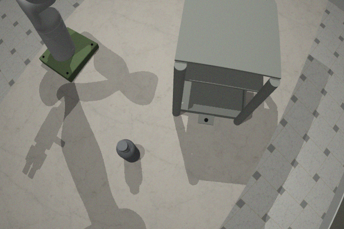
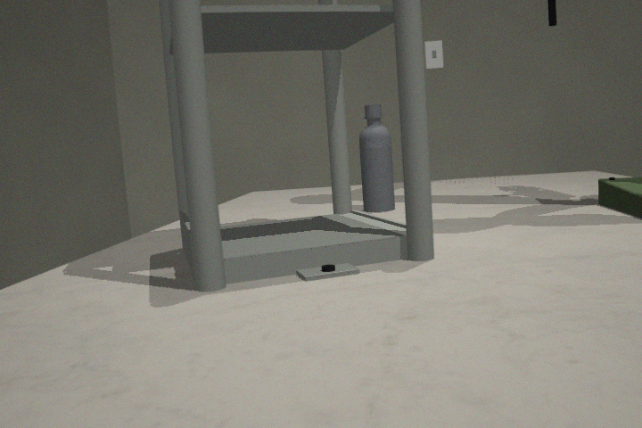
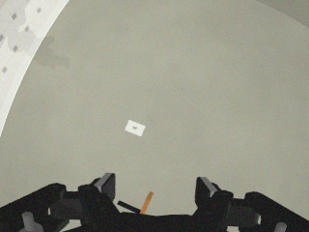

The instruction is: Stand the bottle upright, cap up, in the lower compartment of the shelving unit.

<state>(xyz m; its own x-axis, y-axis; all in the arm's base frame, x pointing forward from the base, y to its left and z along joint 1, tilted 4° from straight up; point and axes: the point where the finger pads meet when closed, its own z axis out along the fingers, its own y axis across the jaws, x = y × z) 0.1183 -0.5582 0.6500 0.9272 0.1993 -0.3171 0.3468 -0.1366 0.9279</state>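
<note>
A grey bottle (image 1: 127, 150) stands upright, cap up, on the floor, some way in front and to the left of the shelving unit (image 1: 226, 62). In the exterior view the bottle (image 2: 376, 161) shows behind the unit's posts, outside it. The lower compartment (image 2: 301, 237) of the unit is empty, with a front lip along its edge. My gripper (image 3: 155, 188) shows only in the wrist view: its fingers stand apart with nothing between them, and it faces a bare wall. Only its shadow falls on the floor in the overhead view.
The arm's lower link (image 1: 49, 28) rises from the green base plate (image 1: 69, 54). A small grey tab with a black dot (image 1: 205, 119) lies at the front of the unit. Four round posts carry the unit's top. A wall switch plate (image 3: 135, 128) shows ahead of the wrist.
</note>
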